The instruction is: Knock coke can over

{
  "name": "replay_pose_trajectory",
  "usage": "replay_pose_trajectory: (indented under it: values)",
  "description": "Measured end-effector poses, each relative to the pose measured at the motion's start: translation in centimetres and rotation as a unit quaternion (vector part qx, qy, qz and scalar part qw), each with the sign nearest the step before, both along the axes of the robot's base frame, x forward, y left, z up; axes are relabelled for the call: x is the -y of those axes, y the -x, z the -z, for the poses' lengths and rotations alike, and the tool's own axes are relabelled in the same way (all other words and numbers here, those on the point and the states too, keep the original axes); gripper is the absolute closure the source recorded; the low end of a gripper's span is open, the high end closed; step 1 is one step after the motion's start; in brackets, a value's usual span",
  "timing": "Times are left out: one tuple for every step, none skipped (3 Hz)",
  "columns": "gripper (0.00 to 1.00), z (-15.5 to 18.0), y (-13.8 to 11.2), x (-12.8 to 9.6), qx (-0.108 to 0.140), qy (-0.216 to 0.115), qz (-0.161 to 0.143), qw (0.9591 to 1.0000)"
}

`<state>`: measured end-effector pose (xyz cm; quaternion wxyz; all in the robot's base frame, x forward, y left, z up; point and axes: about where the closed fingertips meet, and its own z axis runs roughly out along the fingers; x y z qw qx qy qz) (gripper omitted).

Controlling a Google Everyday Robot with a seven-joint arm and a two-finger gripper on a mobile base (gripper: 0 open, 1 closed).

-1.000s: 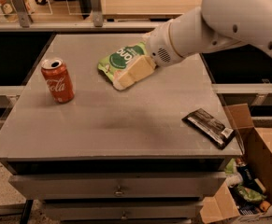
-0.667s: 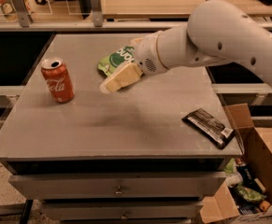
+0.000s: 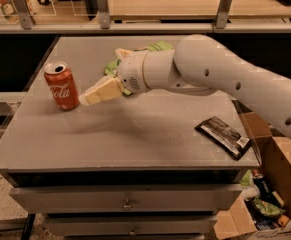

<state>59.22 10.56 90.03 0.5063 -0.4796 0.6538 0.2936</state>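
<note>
Toward the left side of the table point(image 3: 135, 139), the coke can point(image 3: 61, 86) stands upright on its base, its long axis vertical and its silver top with the opening facing up. It is a small red cylinder with white script running along its side, undented as far as can be seen, and nothing on the table leans against it.

The pincer point(image 3: 85, 98) hangs just to the right of the can, low over the table and roughly level with the can's upper half. It points leftward and slightly downward, straight at the can's side. Its pale tip sits just beside the red wall; whether it already touches cannot be told from this angle. The pincer is released, though it reads as a single cream wedge; it carries nothing.

The white arm point(image 3: 210, 76) reaches in from the right, crossing in front of a green snack pouch point(image 3: 157, 46) that lies farther back. A dark wrapped bar point(image 3: 224, 136) lies well apart, near the table's right front corner.

Judging by this layout, the can lies directly along the pincer's pointing line, so a leftward sweep would strike it. Contact too low may slide the can rather than tip it, so a higher push looks safer.
</note>
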Motion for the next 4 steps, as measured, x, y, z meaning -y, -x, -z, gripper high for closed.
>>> replay_pose_trajectory:
  values:
    - [0.00,0.8,-0.1,-2.8,0.004,-0.028,-0.017,0.9995]
    - [0.00,1.3,-0.1,-5.1,0.003,-0.047,-0.031,0.9984]
    - [0.00,1.7,-0.3,-7.1,0.002,-0.061,-0.046,0.9970]
    - [0.00,2.5,-0.6,-8.7,-0.007,-0.075,-0.055,0.9956]
